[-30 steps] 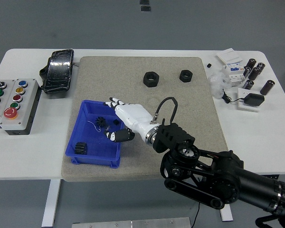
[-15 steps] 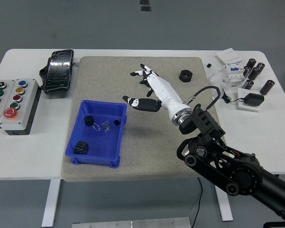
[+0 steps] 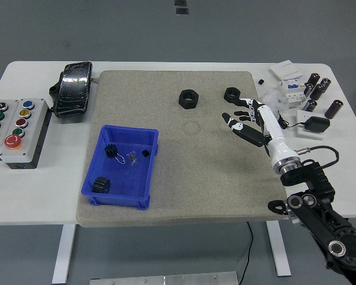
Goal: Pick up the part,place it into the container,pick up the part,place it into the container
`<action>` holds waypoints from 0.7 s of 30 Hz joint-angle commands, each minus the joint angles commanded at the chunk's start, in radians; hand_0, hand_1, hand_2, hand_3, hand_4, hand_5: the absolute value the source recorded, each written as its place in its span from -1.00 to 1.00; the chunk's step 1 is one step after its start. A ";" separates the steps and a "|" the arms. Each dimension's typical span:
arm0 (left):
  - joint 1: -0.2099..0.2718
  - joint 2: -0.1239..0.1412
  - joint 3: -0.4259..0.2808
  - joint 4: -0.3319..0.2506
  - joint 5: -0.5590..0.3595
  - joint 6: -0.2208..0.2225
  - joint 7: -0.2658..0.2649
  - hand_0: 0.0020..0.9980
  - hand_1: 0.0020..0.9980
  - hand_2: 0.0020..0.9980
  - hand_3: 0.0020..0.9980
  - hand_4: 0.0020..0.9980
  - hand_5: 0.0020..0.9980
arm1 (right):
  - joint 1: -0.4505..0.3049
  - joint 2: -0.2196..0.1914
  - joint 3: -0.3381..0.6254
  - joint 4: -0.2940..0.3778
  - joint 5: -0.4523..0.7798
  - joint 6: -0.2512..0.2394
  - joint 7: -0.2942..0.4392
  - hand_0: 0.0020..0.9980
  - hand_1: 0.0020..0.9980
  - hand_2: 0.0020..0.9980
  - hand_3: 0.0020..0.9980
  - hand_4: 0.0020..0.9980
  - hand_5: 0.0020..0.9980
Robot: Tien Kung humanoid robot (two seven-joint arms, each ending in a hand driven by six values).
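Observation:
Two black hex nuts lie on the grey mat: one (image 3: 189,98) at the upper middle, one (image 3: 232,94) to its right. A blue bin (image 3: 145,172) at the mat's left holds two black gears (image 3: 112,151) (image 3: 101,184) and small bits. My right hand (image 3: 244,119), white with black fingertips, hovers open over the mat's right side, just below the right nut, holding nothing. The left arm is out of view.
A grey button box (image 3: 15,123) and a black wrapped object (image 3: 73,88) sit at the left. Breakers, black cylinders (image 3: 318,89) and a black adapter (image 3: 316,124) crowd the table's right back corner.
My right hand has swung from over the blue bin to the right across the mat, empty, and now hovers near the right nut. A gear lies in the bin.

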 joint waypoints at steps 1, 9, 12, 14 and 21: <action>0.001 0.000 -0.002 0.000 0.002 0.000 0.000 0.32 0.14 0.16 0.26 0.42 -0.14 | -0.017 0.003 0.022 0.000 0.018 0.003 0.018 0.41 0.44 0.45 0.39 0.60 -0.21; -0.008 0.005 -0.013 0.000 0.035 -0.005 -0.001 0.32 0.14 0.16 0.26 0.42 -0.15 | -0.056 0.016 0.179 0.004 0.140 0.026 0.106 0.39 0.42 0.43 0.37 0.59 -0.20; -0.018 0.017 -0.001 0.000 0.030 -0.006 -0.008 0.32 0.14 0.16 0.26 0.42 -0.15 | -0.056 0.020 0.201 0.001 0.166 0.030 0.119 0.39 0.42 0.43 0.37 0.59 -0.20; -0.024 0.025 0.004 0.000 0.029 -0.007 -0.011 0.32 0.14 0.16 0.26 0.42 -0.15 | -0.054 0.021 0.209 0.000 0.175 0.031 0.125 0.41 0.41 0.43 0.36 0.60 -0.20; -0.017 0.039 -0.001 0.000 0.036 -0.007 -0.015 0.32 0.14 0.16 0.26 0.42 -0.15 | -0.056 0.024 0.234 0.014 0.185 0.029 0.134 0.42 0.41 0.42 0.36 0.59 -0.20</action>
